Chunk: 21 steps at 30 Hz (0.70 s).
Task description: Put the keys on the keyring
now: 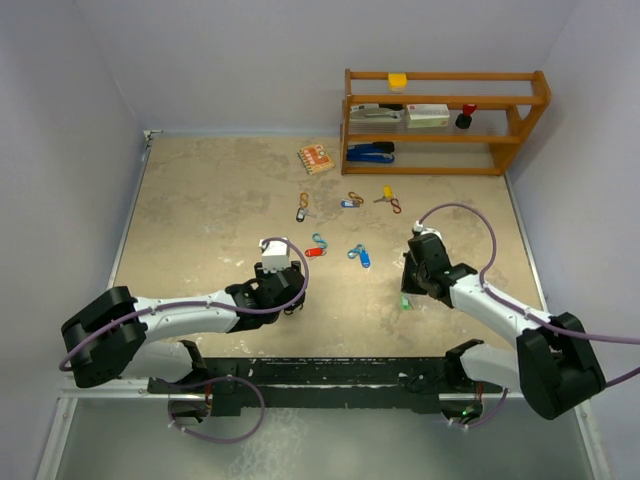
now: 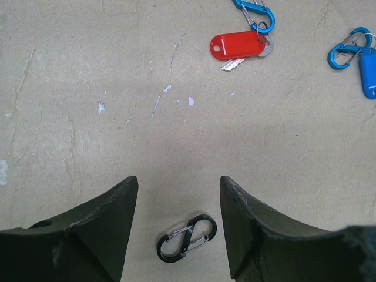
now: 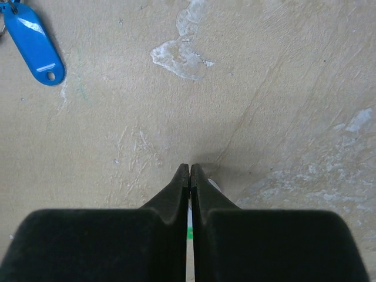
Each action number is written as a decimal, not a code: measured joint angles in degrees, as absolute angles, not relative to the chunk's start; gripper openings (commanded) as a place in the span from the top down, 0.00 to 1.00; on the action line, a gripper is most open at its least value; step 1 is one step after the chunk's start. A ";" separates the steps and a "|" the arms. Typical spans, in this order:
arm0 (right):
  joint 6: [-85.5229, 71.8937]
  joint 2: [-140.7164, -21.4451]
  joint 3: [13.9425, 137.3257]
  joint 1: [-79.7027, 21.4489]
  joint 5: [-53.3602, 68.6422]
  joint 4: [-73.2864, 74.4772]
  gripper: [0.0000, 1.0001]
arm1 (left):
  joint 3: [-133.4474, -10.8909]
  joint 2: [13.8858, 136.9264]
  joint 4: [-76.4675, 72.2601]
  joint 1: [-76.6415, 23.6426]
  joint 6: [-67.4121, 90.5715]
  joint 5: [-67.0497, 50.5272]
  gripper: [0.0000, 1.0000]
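A black S-shaped keyring (image 2: 187, 238) lies flat on the table between the fingers of my open left gripper (image 2: 178, 182), touching neither. The keys lie scattered mid-table: red (image 1: 314, 252), blue (image 1: 362, 258), yellow (image 1: 387, 193) and a dark one (image 1: 301, 213). The red key (image 2: 238, 45) and blue key (image 2: 369, 70) lie ahead of the left gripper. My right gripper (image 3: 190, 167) is shut, tips down at the table. A green key (image 1: 405, 301) lies right by it. A sliver of green shows in the slit between its fingers and a silver bit beside the tip; whether it is pinched is unclear.
Coloured S-clips lie among the keys, one teal (image 2: 255, 12) and one blue (image 2: 343, 53). A wooden shelf (image 1: 445, 120) with small items stands at the back right. An orange notebook (image 1: 315, 158) lies left of it. Walls close in the table on three sides.
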<state>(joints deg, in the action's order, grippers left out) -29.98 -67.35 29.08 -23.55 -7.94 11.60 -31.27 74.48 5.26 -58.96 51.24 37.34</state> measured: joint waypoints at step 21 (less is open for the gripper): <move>-21.93 -51.70 26.17 -23.55 -4.86 2.09 1.00 | -31.27 75.09 5.26 -58.96 51.24 37.34 0.45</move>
<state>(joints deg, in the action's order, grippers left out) -21.93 -51.70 26.17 -23.55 -4.86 2.09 -31.27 75.09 5.26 -58.96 51.24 37.34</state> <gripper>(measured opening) 0.008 0.552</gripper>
